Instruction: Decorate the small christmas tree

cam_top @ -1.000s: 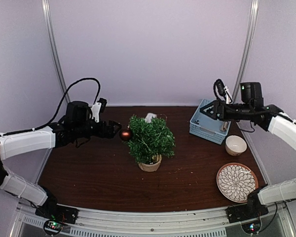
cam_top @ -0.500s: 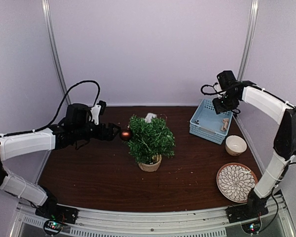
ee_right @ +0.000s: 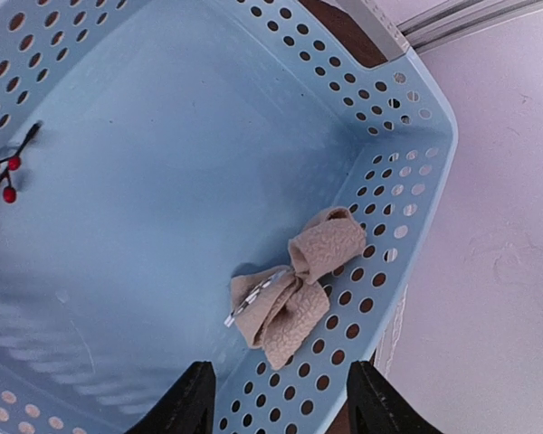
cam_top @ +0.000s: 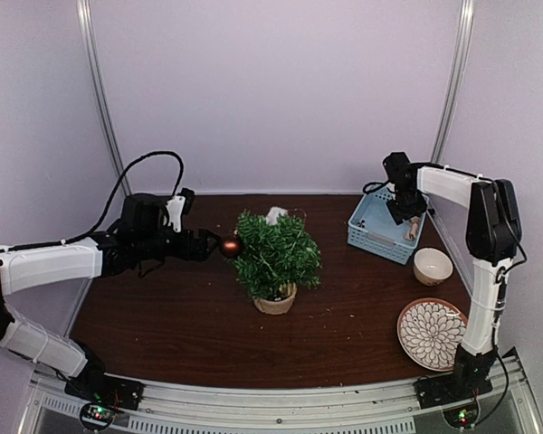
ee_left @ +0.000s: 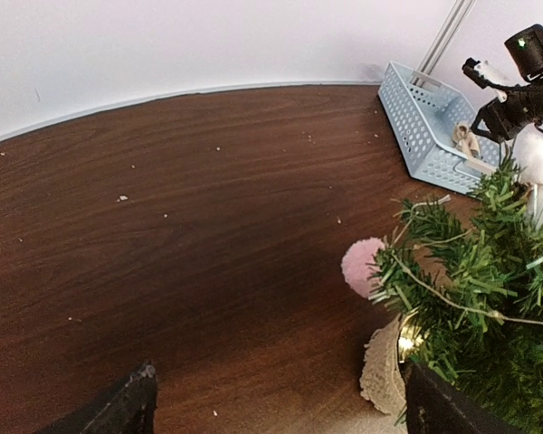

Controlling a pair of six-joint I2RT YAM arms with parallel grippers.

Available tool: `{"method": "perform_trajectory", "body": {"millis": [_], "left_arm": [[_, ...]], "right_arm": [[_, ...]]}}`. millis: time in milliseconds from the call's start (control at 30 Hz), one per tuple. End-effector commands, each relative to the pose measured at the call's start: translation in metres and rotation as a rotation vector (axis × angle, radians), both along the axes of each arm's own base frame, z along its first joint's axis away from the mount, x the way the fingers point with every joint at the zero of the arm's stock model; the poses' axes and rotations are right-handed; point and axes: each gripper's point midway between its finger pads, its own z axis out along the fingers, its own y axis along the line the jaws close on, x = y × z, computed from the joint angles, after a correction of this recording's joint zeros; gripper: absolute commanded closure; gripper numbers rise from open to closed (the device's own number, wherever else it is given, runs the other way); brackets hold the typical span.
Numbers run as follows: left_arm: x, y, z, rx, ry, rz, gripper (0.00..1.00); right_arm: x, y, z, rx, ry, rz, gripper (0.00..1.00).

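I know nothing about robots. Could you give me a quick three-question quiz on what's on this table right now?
1. Fill in: the dark red bauble sits at the edge of the small christmas tree nearest the ___ gripper.
2. True or false: the blue basket holds a beige bow and a sprig of red berries.
3. The right gripper hangs over: A) the tree, B) the basket, C) the bauble.
Key: 1 left, meaning the left gripper; 2 true; 3 B.
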Motion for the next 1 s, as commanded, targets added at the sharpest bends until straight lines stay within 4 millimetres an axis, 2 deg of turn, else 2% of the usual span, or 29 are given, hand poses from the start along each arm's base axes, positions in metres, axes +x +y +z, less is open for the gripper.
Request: {"method": "perform_trajectory", "body": {"millis": [0,333,433,533,667,700,833,967], "left_arm": [[0.006,0.001,0.009,-0.021,-0.041,0.012,0.05],[0.007,0.002,0.009,-0.013,-0.04,0.018,0.05],[0.008,0.003,0.011,-0.012,-0.043,0.024,0.05],[0.009,0.005,0.015,-0.007,-0.053,0.032,0.05],[0.008,0.008,0.02,0.005,-0.068,0.039,0.05],[0.007,0.009,0.022,0.006,-0.073,0.041,0.05],[0.005,0.012,0.031,0.004,-0.098,0.043,0.05],[0.002,0.016,0.039,0.017,-0.126,0.043,0.04]], "right_arm": [[0.02,-0.021,0.001,-0.075,-0.049,-0.053,0.47],[0.039,-0.047,-0.029,-0.096,-0.025,-0.1,0.51],[0.044,-0.051,-0.034,-0.085,-0.025,-0.107,0.58],[0.048,-0.053,-0.035,-0.065,-0.032,-0.113,0.72],[0.05,-0.051,-0.023,-0.025,-0.063,-0.114,0.97],[0.05,-0.048,-0.019,-0.006,-0.074,-0.109,1.0],[0.048,-0.024,0.006,0.115,-0.136,-0.05,1.0],[0.041,0.013,0.044,0.249,-0.2,0.076,1.0]]}}
